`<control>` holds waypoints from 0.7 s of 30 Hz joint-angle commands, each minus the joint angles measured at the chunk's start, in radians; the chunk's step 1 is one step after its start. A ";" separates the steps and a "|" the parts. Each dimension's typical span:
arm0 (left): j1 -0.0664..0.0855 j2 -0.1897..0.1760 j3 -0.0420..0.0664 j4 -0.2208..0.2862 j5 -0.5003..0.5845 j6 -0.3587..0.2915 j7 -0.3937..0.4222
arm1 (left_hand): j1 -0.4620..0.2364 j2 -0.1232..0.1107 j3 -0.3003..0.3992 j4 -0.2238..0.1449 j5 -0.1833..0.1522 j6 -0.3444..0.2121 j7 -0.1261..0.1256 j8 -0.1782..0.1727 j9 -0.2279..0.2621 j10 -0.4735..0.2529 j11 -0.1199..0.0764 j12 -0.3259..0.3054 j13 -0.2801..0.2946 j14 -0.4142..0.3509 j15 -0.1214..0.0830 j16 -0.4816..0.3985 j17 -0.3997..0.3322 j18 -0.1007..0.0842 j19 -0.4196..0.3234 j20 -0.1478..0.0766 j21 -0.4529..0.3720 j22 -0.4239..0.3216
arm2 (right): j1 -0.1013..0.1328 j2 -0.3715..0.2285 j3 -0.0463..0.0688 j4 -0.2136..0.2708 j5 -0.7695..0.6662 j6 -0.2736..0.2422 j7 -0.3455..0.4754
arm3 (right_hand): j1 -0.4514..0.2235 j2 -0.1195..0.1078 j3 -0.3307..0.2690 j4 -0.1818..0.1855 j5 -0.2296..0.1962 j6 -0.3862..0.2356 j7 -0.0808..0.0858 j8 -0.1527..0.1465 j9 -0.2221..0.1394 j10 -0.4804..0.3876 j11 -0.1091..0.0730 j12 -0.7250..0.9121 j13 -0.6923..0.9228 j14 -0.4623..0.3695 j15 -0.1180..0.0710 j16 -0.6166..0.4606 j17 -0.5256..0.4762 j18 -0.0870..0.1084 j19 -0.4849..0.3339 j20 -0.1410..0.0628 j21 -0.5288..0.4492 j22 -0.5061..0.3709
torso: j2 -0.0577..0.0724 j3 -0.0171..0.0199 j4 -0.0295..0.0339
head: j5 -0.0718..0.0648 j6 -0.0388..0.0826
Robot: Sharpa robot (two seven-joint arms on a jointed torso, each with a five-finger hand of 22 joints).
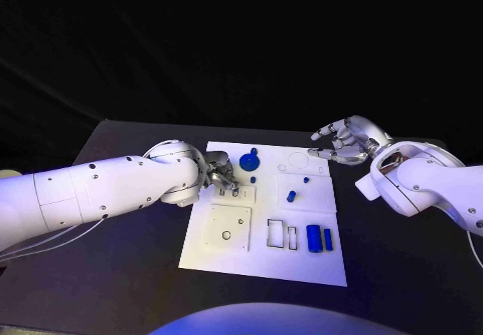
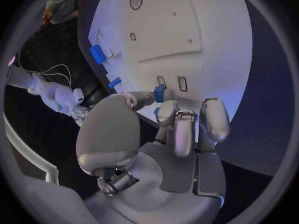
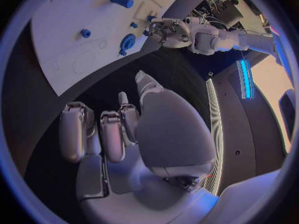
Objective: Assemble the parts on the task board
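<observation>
left hand (image 1: 216, 176) low over the task board (image 1: 264, 262), fingers curled, grip unclear; right hand (image 1: 347, 139) empty, fingers apart

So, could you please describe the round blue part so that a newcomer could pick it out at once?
Start at the white board in the middle of the black table. Go to its far end, just beside the left hand. There lies the disc: the only wide, round blue part, whereas the other blue parts are small pegs or cylinders.

left hand (image 1: 216, 178) fingertips hiding a small blue part (image 2: 159, 93), contact too small to tell
</observation>
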 commanded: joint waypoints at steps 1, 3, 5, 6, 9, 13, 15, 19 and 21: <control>0.000 0.001 -0.001 0.001 -0.017 0.049 -0.003 | -0.010 -0.001 0.219 -0.215 0.006 0.012 -0.007 0.008 0.002 0.006 -0.001 0.004 0.002 0.106 -0.007 0.006 0.263 -0.005 0.006 -0.002 0.004 0.002 | 0.000 -0.001 0.000 0.001 -0.011 0.011 -0.001 | -0.005 0.001 0.000 0.006 0.002 0.006 -0.004 0.004 -0.001 -0.008 -0.002 -0.005 0.057 0.078 0.001 -0.006 0.152 0.013 -0.007 -0.003 -0.004 0.096 | -0.001 -0.0005 0.0011 | -0.001 -0.003; 0.000 0.001 -0.002 0.002 -0.017 0.059 -0.004 | -0.014 -0.002 0.222 -0.217 0.010 0.012 -0.008 0.010 0.003 0.007 -0.002 0.005 0.003 0.106 -0.008 0.006 0.263 -0.005 0.006 -0.003 0.004 0.002 | 0.000 -0.001 0.000 0.001 -0.011 0.011 -0.001 | -0.005 0.001 0.000 0.006 0.002 0.006 -0.004 0.004 -0.001 -0.008 -0.002 -0.005 0.057 0.078 0.001 -0.006 0.152 0.013 -0.007 -0.003 -0.004 0.096 | -0.001 -0.0002 0.0014 | -0.001 -0.004; 0.000 0.000 -0.003 0.002 -0.016 0.067 -0.005 | -0.017 -0.002 0.224 -0.219 0.015 0.013 -0.008 0.011 0.004 0.008 -0.003 0.006 0.005 0.106 -0.008 0.006 0.263 -0.005 0.006 -0.003 0.004 0.002 | 0.000 0.000 0.000 0.001 -0.011 0.011 -0.001 | -0.005 0.001 0.000 0.006 0.002 0.006 -0.004 0.004 -0.001 -0.008 -0.002 -0.005 0.057 0.078 0.001 -0.006 0.152 0.013 -0.007 -0.003 -0.004 0.096 | -0.001 0.0001 0.0012 | -0.001 -0.005; 0.000 0.000 -0.003 0.003 -0.016 0.071 -0.005 | -0.017 -0.002 0.224 -0.219 0.015 0.013 -0.008 0.011 0.004 0.008 -0.003 0.006 0.005 0.106 -0.008 0.006 0.263 -0.005 0.006 -0.003 0.004 0.002 | 0.000 0.000 0.000 0.001 -0.011 0.011 -0.001 | -0.005 0.001 0.000 0.006 0.002 0.006 -0.004 0.004 -0.001 -0.008 -0.002 -0.005 0.057 0.078 0.001 -0.006 0.152 0.013 -0.007 -0.003 -0.004 0.096 | -0.001 0.0001 0.0010 | 0.000 -0.005; 0.000 -0.001 -0.003 0.005 -0.015 0.077 -0.005 | -0.021 -0.003 0.226 -0.221 0.020 0.014 -0.009 0.013 0.005 0.009 -0.003 0.007 0.006 0.106 -0.009 0.006 0.263 -0.005 0.006 -0.004 0.004 0.001 | 0.000 0.000 0.000 0.000 -0.011 0.012 -0.001 | -0.005 0.001 0.000 0.006 0.002 0.006 -0.004 0.004 -0.001 -0.008 -0.002 -0.005 0.057 0.078 0.001 -0.006 0.152 0.013 -0.007 -0.003 -0.004 0.096 | -0.001 0.0001 0.0002 | 0.002 -0.006; 0.000 -0.003 -0.004 0.008 -0.013 0.083 -0.005 | -0.023 -0.003 0.226 -0.222 0.023 0.014 -0.009 0.014 0.006 0.010 -0.004 0.007 0.007 0.106 -0.009 0.006 0.263 -0.005 0.006 -0.004 0.004 0.003 | 0.000 -0.001 0.000 0.000 -0.011 0.012 -0.002 | -0.005 0.001 0.000 0.007 0.005 0.006 -0.004 0.005 -0.002 -0.008 -0.003 -0.005 0.057 0.078 0.001 -0.006 0.151 0.013 -0.007 -0.003 -0.005 0.096 | -0.001 0.0005 0.0007 | -0.001 -0.007; 0.000 -0.004 -0.004 0.009 -0.013 0.084 -0.005 | -0.025 -0.003 0.227 -0.222 0.025 0.015 -0.010 0.014 0.006 0.010 -0.004 0.007 0.006 0.106 -0.009 0.006 0.263 -0.005 0.006 -0.004 0.004 0.002 | 0.000 -0.001 0.000 0.000 -0.011 0.012 -0.003 | -0.005 0.001 0.000 0.007 0.005 0.006 -0.004 0.005 -0.002 -0.008 -0.003 -0.005 0.057 0.078 0.001 -0.006 0.151 0.013 -0.007 -0.003 -0.005 0.096 | -0.001 0.0008 0.0011 | -0.001 -0.007; 0.000 -0.003 -0.004 0.011 -0.012 0.086 -0.005 | -0.028 -0.003 0.228 -0.224 0.030 0.015 -0.010 0.015 0.007 0.010 -0.005 0.007 0.007 0.106 -0.010 0.006 0.263 -0.005 0.006 -0.004 0.004 0.002 | 0.000 0.000 0.000 0.000 -0.011 0.013 -0.003 | -0.005 0.001 0.000 0.008 0.005 0.006 -0.004 0.006 -0.002 -0.007 -0.003 -0.004 0.057 0.078 0.001 -0.006 0.152 0.014 -0.008 -0.003 -0.006 0.095 | -0.001 0.0008 0.0011 | 0.000 -0.008; 0.000 -0.003 -0.004 0.011 -0.012 0.087 -0.005 | -0.028 -0.003 0.228 -0.224 0.030 0.015 -0.010 0.015 0.007 0.010 -0.005 0.007 0.007 0.106 -0.010 0.006 0.263 -0.005 0.006 -0.004 0.004 0.002 | 0.000 0.000 0.000 0.000 -0.011 0.013 -0.003 | -0.005 0.001 0.000 0.008 0.005 0.006 -0.004 0.006 -0.002 -0.007 -0.003 -0.004 0.057 0.078 0.001 -0.006 0.152 0.014 -0.008 -0.003 -0.006 0.095 | 0.000 0.0004 0.0009 | 0.000 -0.007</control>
